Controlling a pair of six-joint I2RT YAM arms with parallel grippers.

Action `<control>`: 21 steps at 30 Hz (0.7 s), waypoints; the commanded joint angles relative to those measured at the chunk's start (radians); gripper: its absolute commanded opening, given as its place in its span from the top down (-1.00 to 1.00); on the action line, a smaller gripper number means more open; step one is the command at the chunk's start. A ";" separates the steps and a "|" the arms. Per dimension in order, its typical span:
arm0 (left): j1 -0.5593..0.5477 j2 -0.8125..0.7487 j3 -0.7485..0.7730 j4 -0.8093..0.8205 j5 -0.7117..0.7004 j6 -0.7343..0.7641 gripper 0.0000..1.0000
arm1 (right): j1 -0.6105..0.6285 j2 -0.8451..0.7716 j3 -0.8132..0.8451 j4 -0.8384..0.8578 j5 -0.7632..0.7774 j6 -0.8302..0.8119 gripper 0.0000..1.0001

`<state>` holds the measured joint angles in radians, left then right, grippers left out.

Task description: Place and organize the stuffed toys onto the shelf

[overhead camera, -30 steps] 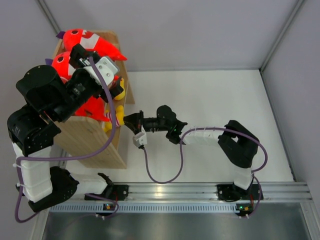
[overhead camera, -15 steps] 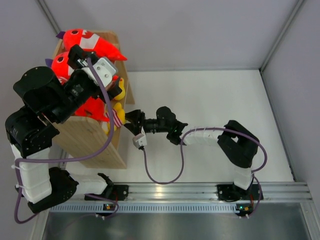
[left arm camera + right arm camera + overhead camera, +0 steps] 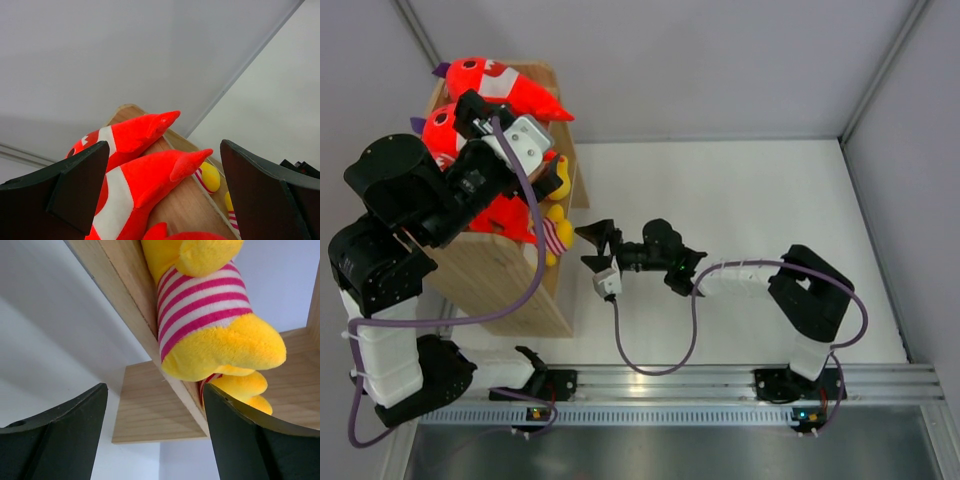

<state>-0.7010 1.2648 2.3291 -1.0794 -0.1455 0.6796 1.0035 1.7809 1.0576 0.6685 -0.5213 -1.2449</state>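
Observation:
Three red stuffed sharks lie on the light wooden shelf [image 3: 500, 290]: one at the back [image 3: 500, 85], one beside it [image 3: 440, 130], one partly under my left arm [image 3: 505, 215]. Two yellow striped toys [image 3: 560, 178] [image 3: 552, 232] sit along the shelf's right rim. My left gripper [image 3: 480, 115] hovers open over the sharks [image 3: 150, 180], holding nothing. My right gripper [image 3: 592, 247] stands open just right of the shelf, apart from the nearer yellow toy [image 3: 210, 325], which rests on the rim [image 3: 125, 295]. The other yellow toy [image 3: 245, 387] shows behind it.
The shelf stands at the table's far left against the grey wall [image 3: 380, 90]. A white tabletop [image 3: 740, 200] spreads to its right, with walls at the back and right. The purple cables [image 3: 650, 360] of my arms loop above the base rail [image 3: 720, 385].
My right gripper has opened, let go of the yellow striped toy at the shelf rim, and drawn back a little to the right. The left arm has barely moved.

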 commanded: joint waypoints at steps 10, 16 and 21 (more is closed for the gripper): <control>0.005 -0.021 0.039 -0.030 0.076 -0.009 -0.97 | -0.078 -0.201 -0.136 0.183 0.092 0.413 -0.58; 0.005 -0.021 0.110 -0.031 0.100 -0.029 -0.97 | -0.106 -0.235 0.060 -0.067 0.039 1.042 -0.61; 0.014 -0.033 0.113 -0.031 0.107 -0.031 -0.97 | -0.117 -0.106 0.263 -0.018 -0.135 1.415 -0.99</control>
<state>-0.6971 1.2438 2.4222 -1.1255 -0.0616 0.6670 0.8967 1.6131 1.2362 0.6289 -0.5282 -0.2165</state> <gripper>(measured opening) 0.984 0.990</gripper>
